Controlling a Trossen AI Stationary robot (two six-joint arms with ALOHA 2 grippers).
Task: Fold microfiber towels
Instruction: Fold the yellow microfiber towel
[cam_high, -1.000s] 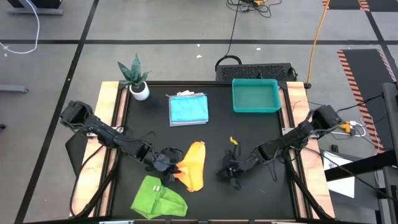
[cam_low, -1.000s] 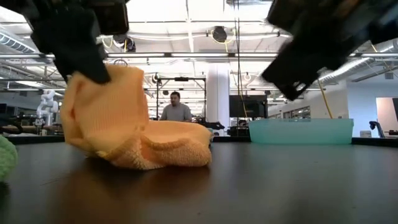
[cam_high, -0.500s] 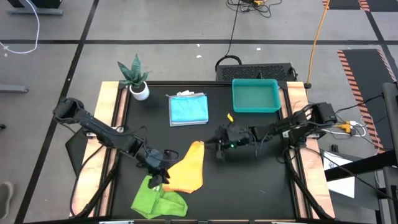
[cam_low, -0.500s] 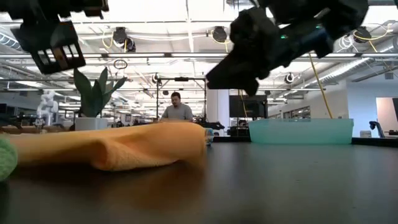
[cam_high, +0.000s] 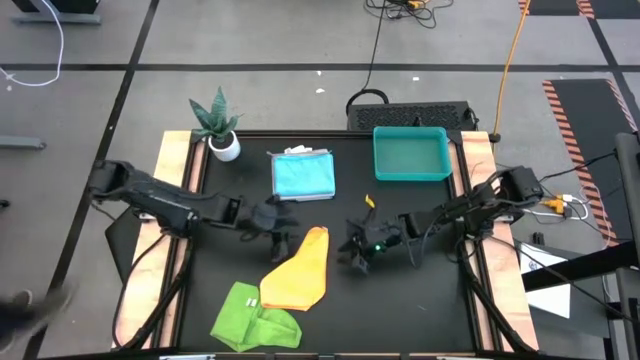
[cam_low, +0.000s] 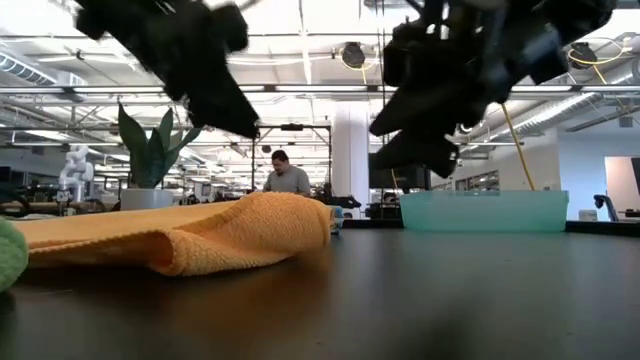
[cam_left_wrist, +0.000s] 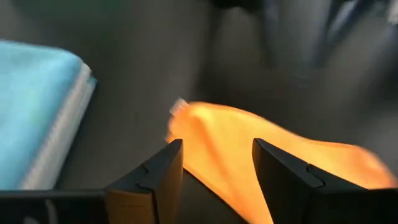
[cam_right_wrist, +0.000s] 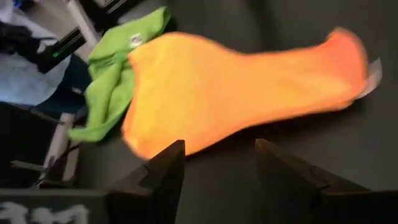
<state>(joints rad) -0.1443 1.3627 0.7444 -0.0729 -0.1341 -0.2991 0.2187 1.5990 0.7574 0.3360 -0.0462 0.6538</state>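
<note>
The yellow-orange towel (cam_high: 297, 270) lies flat on the black table, folded into a long strip that runs from the far right to the near left; it also shows low and flat (cam_low: 180, 235). My left gripper (cam_high: 283, 230) hovers open just above the strip's far end (cam_left_wrist: 205, 118). My right gripper (cam_high: 352, 255) hangs open to the right of the strip, facing it (cam_right_wrist: 236, 93). The lime green towel (cam_high: 255, 318) lies crumpled at the near edge, touching the orange strip's near end. A folded light blue towel (cam_high: 303, 175) rests on a white-grey one at the back.
A teal plastic tray (cam_high: 411, 153) stands at the far right and a potted plant (cam_high: 217, 125) at the far left corner. Bare black table lies to the right of the orange towel. A person (cam_low: 285, 177) stands far behind the table.
My left gripper has let go of the orange towel's near-left part, which it held raised, and has gone up and toward the far edge. The towel has dropped flat into a strip. My right gripper has gone toward the far edge, then back a little toward the near edge.
</note>
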